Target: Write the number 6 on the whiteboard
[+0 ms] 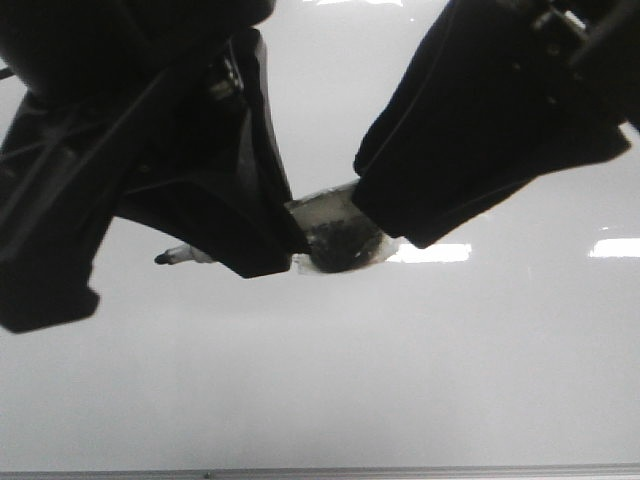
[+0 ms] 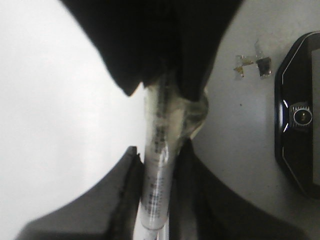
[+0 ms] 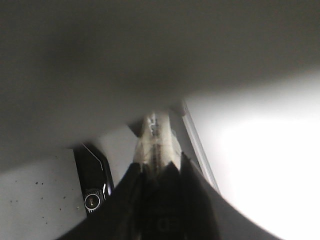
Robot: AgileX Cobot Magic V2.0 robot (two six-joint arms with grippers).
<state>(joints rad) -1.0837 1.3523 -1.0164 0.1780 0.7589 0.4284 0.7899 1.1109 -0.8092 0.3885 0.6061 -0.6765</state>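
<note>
The whiteboard (image 1: 400, 380) fills the front view; no number 6 shows on it. A white marker (image 2: 157, 170) lies held between both grippers above the board. Its black tip (image 1: 165, 257) sticks out to the left of my left gripper (image 1: 255, 250), which is shut on the barrel, as the left wrist view (image 2: 159, 165) shows. My right gripper (image 1: 390, 215) is shut on the marker's tape-wrapped end (image 1: 335, 235), also seen in the right wrist view (image 3: 156, 142). The two grippers almost touch.
The board's thin grey frame edge (image 1: 400, 471) runs along the near side. Light glare spots (image 1: 615, 248) lie on the board. A black device with a round button (image 2: 300, 115) sits on the grey table beside the board, also in the right wrist view (image 3: 92, 185). Small scraps (image 2: 252, 66) lie near it.
</note>
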